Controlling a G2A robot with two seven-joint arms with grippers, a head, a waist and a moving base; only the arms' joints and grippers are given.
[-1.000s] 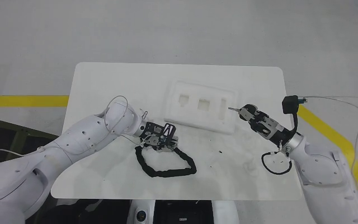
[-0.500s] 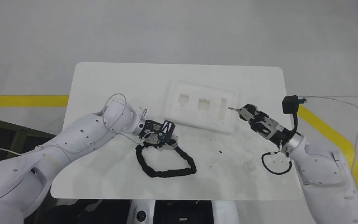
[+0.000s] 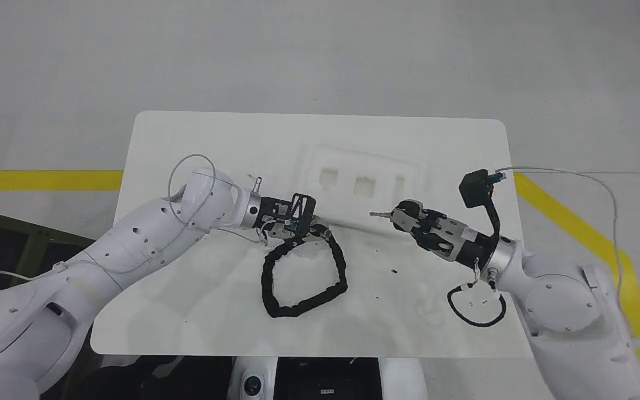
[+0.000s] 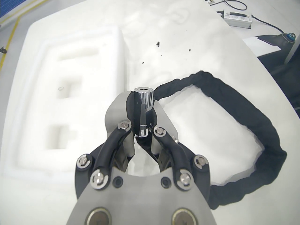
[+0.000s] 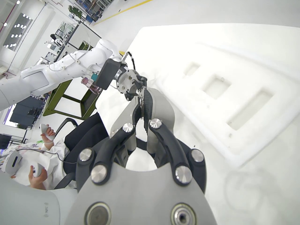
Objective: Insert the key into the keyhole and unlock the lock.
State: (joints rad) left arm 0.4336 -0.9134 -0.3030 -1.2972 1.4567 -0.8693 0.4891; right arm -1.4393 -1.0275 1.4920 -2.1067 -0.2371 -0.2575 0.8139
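As left end effector (image 4: 140,108) clamps lock (image 4: 143,99) | right end effector (image 3: 400,214) holds key (image 3: 380,213)

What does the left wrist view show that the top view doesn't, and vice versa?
Left wrist: the keyhole slot in the end face of the lock. Top: the right tool holding the key, pointed toward the lock but apart from it. Both: the left tool clamped on the lock, the black chain loop, the white foam tray.
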